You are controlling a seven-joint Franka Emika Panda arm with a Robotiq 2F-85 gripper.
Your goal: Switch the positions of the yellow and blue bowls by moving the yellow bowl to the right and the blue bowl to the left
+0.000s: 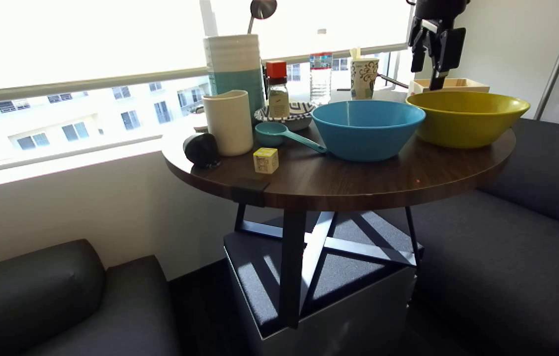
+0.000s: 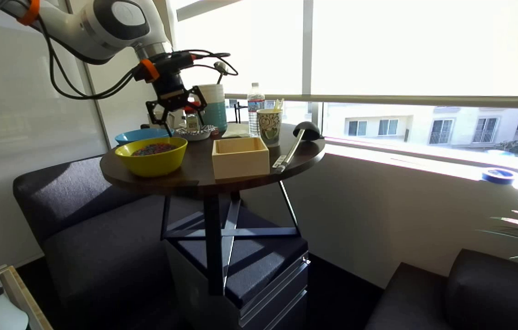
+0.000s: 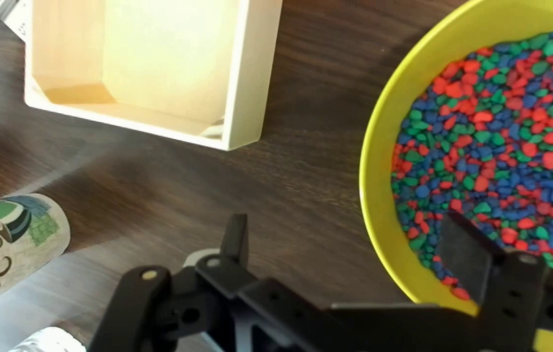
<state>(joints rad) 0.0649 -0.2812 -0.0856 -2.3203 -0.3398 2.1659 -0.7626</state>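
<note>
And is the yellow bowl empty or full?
Partly full: the wrist view shows red, green and blue bits in the yellow bowl, with bare yellow wall above them.

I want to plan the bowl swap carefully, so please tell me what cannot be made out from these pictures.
Blue bowl: near wall hides the inside bottom, in an exterior view.
Yellow bowl: coloured gravel hides the bottom and the right edge cuts it off, wrist view.
Gripper: covers part of the yellow bowl's rim, wrist view; contact unclear.
Red-capped jar: label print too small, in an exterior view.
</note>
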